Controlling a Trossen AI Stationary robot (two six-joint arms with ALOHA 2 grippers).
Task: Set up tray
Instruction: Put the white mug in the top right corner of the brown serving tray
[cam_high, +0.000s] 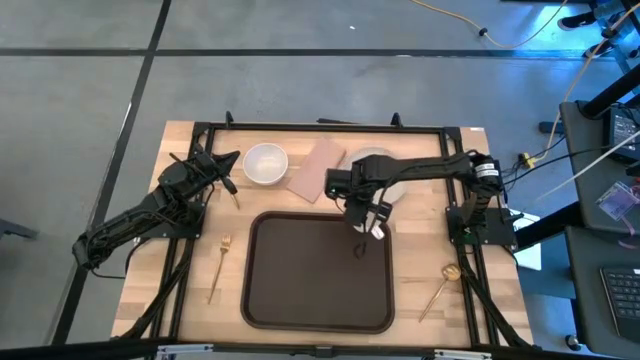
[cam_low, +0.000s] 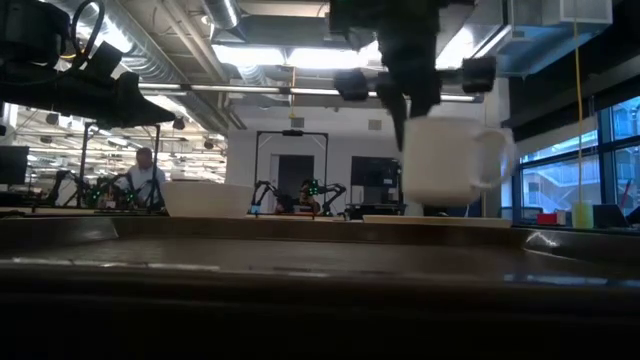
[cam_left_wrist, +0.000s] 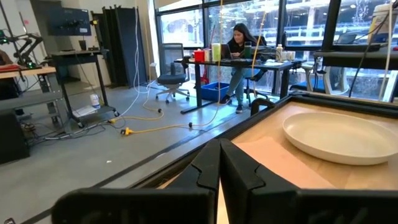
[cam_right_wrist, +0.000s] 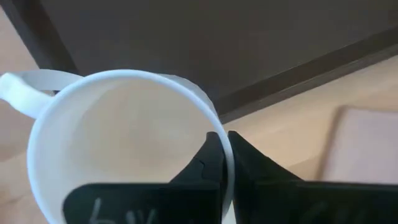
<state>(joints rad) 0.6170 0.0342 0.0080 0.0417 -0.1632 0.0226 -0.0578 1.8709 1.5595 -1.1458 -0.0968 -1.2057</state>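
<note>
1. Wooden bench (cam_high: 150, 240) on a grey workshop floor; desks and a seated person show beyond it in the left wrist view.
2. The tray (cam_high: 318, 290) lies flat and bare near the bench's front edge, about midway between its side edges.
3. The right gripper (cam_high: 372, 222) hangs over the tray's far right corner, fingers (cam_right_wrist: 214, 163) pinching the rim of a white mug (cam_right_wrist: 124, 149), one inside the wall and one outside.
4. The left gripper (cam_high: 226, 160) waits near the bench's far left corner beside a white bowl (cam_high: 265, 163), fingers (cam_left_wrist: 208, 171) pressed together on nothing.
5. Risk, as I judge it: a one-sided rim pinch lets the mug swing or slip. Set down tilted or partly on the tray's raised rim, it could tip.
6. The low view alone shows the mug (cam_low: 448, 160) clear of the tray surface. The right wrist view alone shows how the fingers straddle the wall. Only the high view places a fork (cam_high: 218, 266) and a spoon (cam_high: 440, 286) outside the tray.
</note>
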